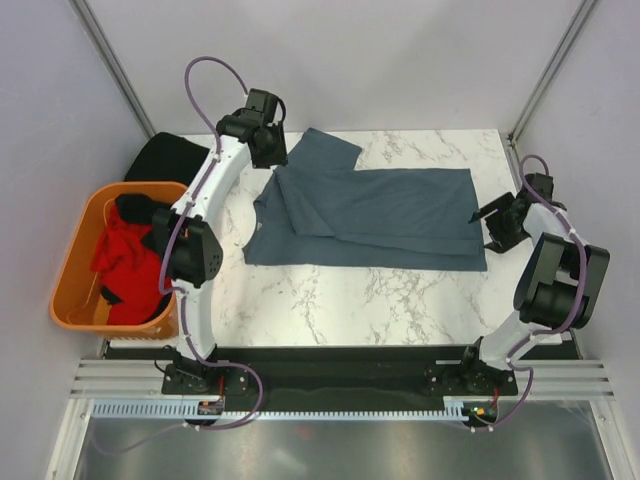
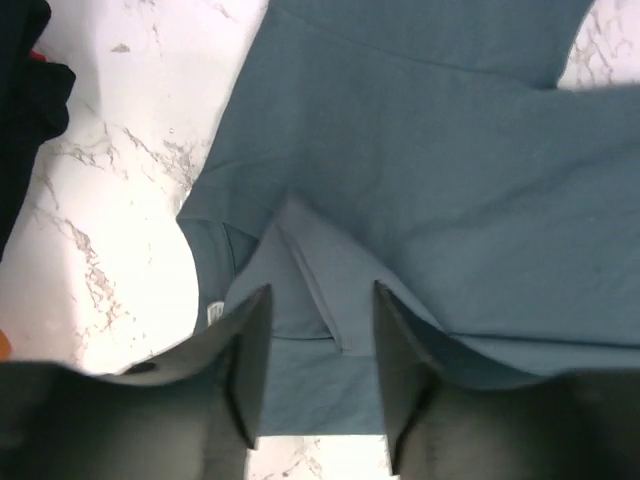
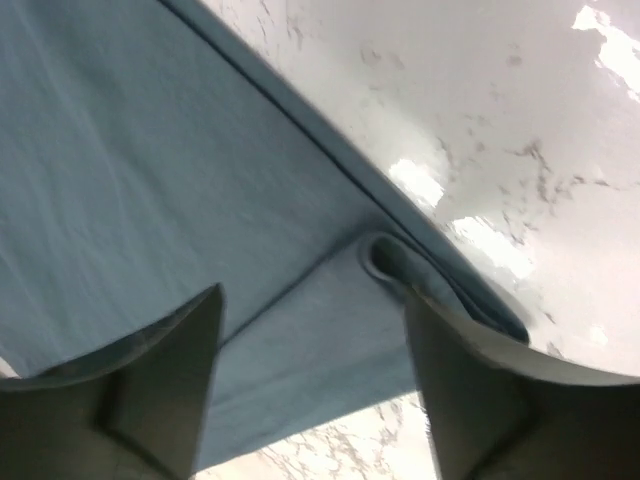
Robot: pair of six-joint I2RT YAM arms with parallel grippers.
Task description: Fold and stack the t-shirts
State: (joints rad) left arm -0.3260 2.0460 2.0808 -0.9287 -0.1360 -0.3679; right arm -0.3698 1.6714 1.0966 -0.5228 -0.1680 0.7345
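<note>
1. The step in hand looks like the lengthwise fold of the slate blue-grey t-shirt [image 1: 380,215]. It lies flat across the marble table [image 1: 330,300] with one long edge doubled over and a sleeve poking out at the far left.
2. The left gripper [image 1: 268,148] hangs over the collar end with its fingers parted and nothing pinched. The right gripper [image 1: 490,228] sits at the hem end, spread wide and empty.
3. Next, probably: take a fresh hold on both ends, tuck the sleeve in, then fold hem to collar (catching every layer matters).
4. Only the top view shows the orange basket [image 1: 75,265] holding a red t-shirt [image 1: 125,260]. The right wrist view alone shows the hem corner curled and layered.
</note>
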